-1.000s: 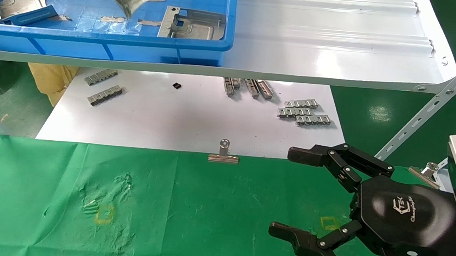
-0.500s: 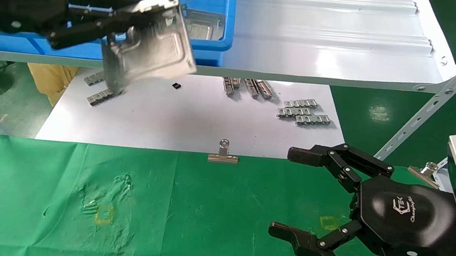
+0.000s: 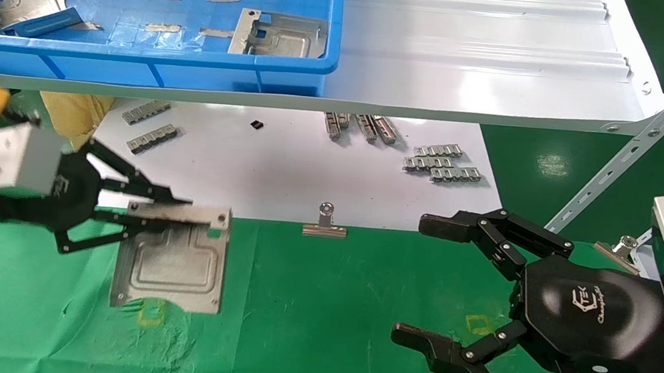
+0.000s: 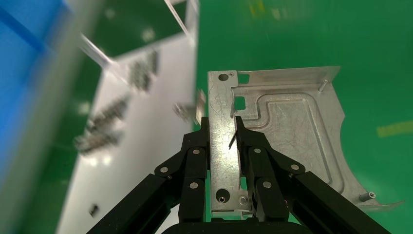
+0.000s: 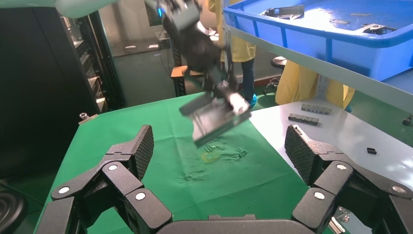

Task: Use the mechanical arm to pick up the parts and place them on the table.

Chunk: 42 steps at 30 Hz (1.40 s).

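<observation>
The green desk (image 3: 318, 331) lies directly under the plate (image 3: 172, 262) I carry. My left hand (image 3: 140, 217) has its fingers (image 4: 253, 161) pinched tight on the plate's bent top flange, so the plate hangs flat-faced above the yellow mark (image 3: 151, 312). My right hand (image 3: 479, 298) waits spread open, well apart.

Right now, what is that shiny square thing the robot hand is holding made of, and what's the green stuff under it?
The part in the left gripper looks like thin stamped sheet metal: silvery, dull-shiny, with pressed ridges and punched holes. The table covering looks like green cloth, since it wrinkles and bunches.
</observation>
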Each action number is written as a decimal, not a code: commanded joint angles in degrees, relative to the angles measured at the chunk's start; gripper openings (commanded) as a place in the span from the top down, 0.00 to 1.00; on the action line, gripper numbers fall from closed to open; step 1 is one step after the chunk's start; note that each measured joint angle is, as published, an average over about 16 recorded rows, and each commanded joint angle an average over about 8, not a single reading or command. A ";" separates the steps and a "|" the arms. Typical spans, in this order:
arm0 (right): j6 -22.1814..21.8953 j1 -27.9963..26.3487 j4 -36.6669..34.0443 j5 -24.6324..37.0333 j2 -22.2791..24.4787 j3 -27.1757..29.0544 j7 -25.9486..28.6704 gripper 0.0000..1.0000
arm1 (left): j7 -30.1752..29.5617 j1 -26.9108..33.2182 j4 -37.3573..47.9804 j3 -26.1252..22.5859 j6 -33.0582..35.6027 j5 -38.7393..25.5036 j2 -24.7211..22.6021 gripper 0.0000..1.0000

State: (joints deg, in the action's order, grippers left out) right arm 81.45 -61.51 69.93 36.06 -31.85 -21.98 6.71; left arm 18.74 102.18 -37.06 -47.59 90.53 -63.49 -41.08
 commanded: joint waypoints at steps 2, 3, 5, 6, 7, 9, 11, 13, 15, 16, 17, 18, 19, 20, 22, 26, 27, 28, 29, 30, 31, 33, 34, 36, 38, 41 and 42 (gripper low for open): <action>0.00 0.00 0.00 0.00 0.00 0.00 0.00 0.00 | 3.50 -1.15 2.38 -3.11 -0.43 -1.99 -0.40 1.00; 0.00 0.00 0.00 0.00 0.00 0.00 0.00 0.00 | 4.28 -1.40 3.72 -3.64 -0.69 -2.51 -0.74 1.00; 0.00 0.00 0.00 0.00 0.00 0.00 0.00 0.00 | 6.03 -1.87 6.31 -4.49 -1.25 -3.49 -1.48 1.00; 0.00 0.00 0.00 0.00 0.00 0.00 0.00 0.00 | 6.91 -2.08 7.54 -4.83 -1.49 -3.92 -1.86 1.00; 0.00 0.00 0.00 0.00 0.00 0.00 0.00 0.00 | 7.65 -2.26 8.70 -5.11 -1.67 -4.27 -2.24 1.00; 0.00 0.00 0.00 0.00 0.00 0.00 0.00 0.00 | 9.01 -2.46 10.67 -5.64 -1.97 -5.04 -2.98 1.00; 0.00 0.00 0.00 0.00 0.00 0.00 0.00 0.00 | 10.06 -2.49 12.36 -6.11 -2.38 -5.81 -3.66 1.00; 0.00 0.00 0.00 0.00 0.00 0.00 0.00 0.00 | 10.74 -2.50 13.79 -6.60 -2.70 -6.59 -4.33 0.99; 0.00 0.00 0.00 0.00 0.00 0.00 0.00 0.00 | 11.00 -2.50 15.09 -7.03 -3.13 -7.28 -4.94 0.80; 0.00 0.00 0.00 0.00 0.00 0.00 0.00 0.00 | 11.02 -2.53 15.80 -7.11 -3.36 -7.41 -5.24 0.68; 0.00 0.00 0.00 0.00 0.00 0.00 0.00 0.00 | 10.98 -2.60 16.52 -7.13 -3.54 -7.44 -5.53 0.55; 0.00 0.00 0.00 0.00 0.00 0.00 0.00 0.00 | 10.99 -2.64 17.17 -7.17 -3.63 -7.46 -5.81 0.43; 0.00 0.00 0.00 0.00 0.00 0.00 0.00 0.00 | 11.18 -2.66 17.68 -7.27 -3.69 -7.62 -6.08 0.30; 0.00 0.00 0.00 0.00 0.00 0.00 0.00 0.00 | 11.32 -2.66 18.21 -7.35 -3.73 -7.72 -6.33 0.18; 0.00 0.00 0.00 0.00 0.00 0.00 0.00 0.00 | 11.76 -2.54 19.09 -7.50 -3.79 -7.95 -6.80 0.00; 0.00 0.00 0.00 0.00 0.00 0.00 0.00 0.00 | 13.30 -2.04 20.30 -8.06 -3.94 -8.95 -7.53 0.00; 0.00 0.00 0.00 0.00 0.00 0.00 0.00 0.00 | 13.56 -1.91 20.65 -8.09 -3.96 -9.03 -7.64 0.00; 0.00 0.00 0.00 0.00 0.00 0.00 0.00 0.00 | 13.84 -1.75 20.97 -8.10 -3.95 -9.08 -7.73 0.00; 0.00 0.00 0.00 0.00 0.00 0.00 0.00 0.00 | 14.13 -1.57 21.30 -8.08 -3.91 -9.07 -7.79 0.00; 0.00 0.00 0.00 0.00 0.00 0.00 0.00 0.00 | 14.28 -1.41 21.69 -8.00 -3.82 -8.97 -7.81 0.00; 0.00 0.00 0.00 0.00 0.00 0.00 0.00 0.00 | 14.39 -1.21 22.08 -7.87 -3.58 -8.76 -7.80 0.00; 0.00 0.00 0.00 0.00 0.00 0.00 0.00 0.00 | 14.35 -0.82 22.92 -7.46 -2.75 -8.05 -7.67 0.00; 0.00 0.00 0.00 0.00 0.00 0.00 0.00 0.00 | 14.14 -0.69 23.33 -7.17 -2.15 -7.46 -7.56 0.00; 0.00 0.00 0.00 0.00 0.00 0.00 0.00 0.00 | 13.13 -0.66 24.04 -6.56 -0.90 -5.94 -7.25 0.00; 0.00 0.00 0.00 0.00 0.00 0.00 0.00 0.00 | 11.13 -1.07 24.41 -5.89 0.28 -3.77 -6.77 0.00; 0.00 0.00 0.00 0.00 0.00 0.00 0.00 0.00 | 7.67 -2.03 24.63 -5.10 1.27 -0.61 -6.10 0.00; -0.01 0.01 -0.01 0.00 0.00 0.00 0.00 0.00 | 6.54 -2.43 24.55 -4.90 1.38 0.45 -5.88 0.00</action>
State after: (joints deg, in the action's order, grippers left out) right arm 81.45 -61.50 69.93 36.06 -31.85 -21.98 6.70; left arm 26.49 99.95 -12.73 -52.75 91.44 -63.87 -47.13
